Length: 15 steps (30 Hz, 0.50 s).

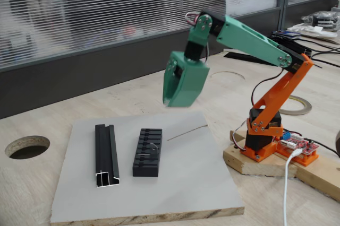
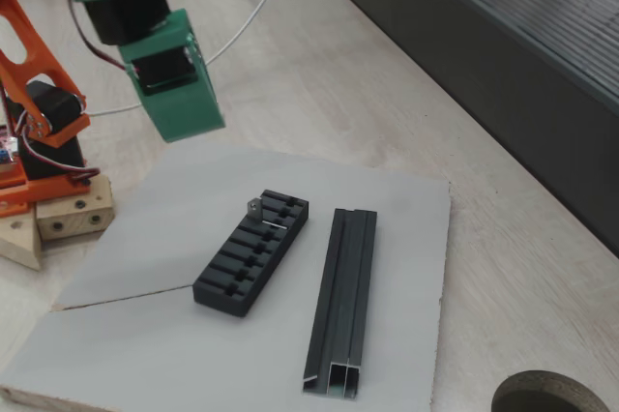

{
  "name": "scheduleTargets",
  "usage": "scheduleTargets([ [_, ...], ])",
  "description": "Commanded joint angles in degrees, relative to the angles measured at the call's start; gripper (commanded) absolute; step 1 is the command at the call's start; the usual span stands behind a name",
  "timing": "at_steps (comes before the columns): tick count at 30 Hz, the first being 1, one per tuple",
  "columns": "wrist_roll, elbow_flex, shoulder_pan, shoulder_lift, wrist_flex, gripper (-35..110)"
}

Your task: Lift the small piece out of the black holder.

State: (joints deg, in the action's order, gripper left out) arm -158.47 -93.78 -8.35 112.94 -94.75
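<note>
A green and orange robot arm stands on a wooden block at the right of one fixed view, and its green gripper [image 1: 178, 96] hangs in the air at the centre of the frame, above the far edge of a grey board [image 1: 202, 183]. In the other fixed view the gripper [image 2: 184, 117] sits in the upper left, with the arm's upper part cut off by the top edge. Its fingers look like one solid green wedge in both fixed views, so I cannot tell whether they are apart or together; nothing is seen between them.

The black holder [image 1: 147, 151] lies on the board, below and slightly left of the gripper, well apart from it. In the other fixed view the black holder [image 2: 253, 252] lies diagonally at the centre. The small piece [image 2: 255, 206] sticks up at the holder's upper end there, a tiny grey tab (its exact shape is too small to make out). From the first angle, the small piece [image 1: 153, 146] is only a faint pale mark among the ribs.

A black channel profile [image 1: 105, 154] lies to the left of the holder, roughly parallel. A thin crack runs in the board to the holder's right, barely visible.
</note>
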Motion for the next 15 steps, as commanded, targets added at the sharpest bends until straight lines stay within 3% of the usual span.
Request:
scheduleTargets([
  [1,-8.88,-0.62,-3.43,-0.88,-0.18,10],
  [6,-15.64,-0.62,-2.72,-0.79,-0.18,10],
  [15,-16.35,0.0,-2.64,-1.14,-0.18,10],
])
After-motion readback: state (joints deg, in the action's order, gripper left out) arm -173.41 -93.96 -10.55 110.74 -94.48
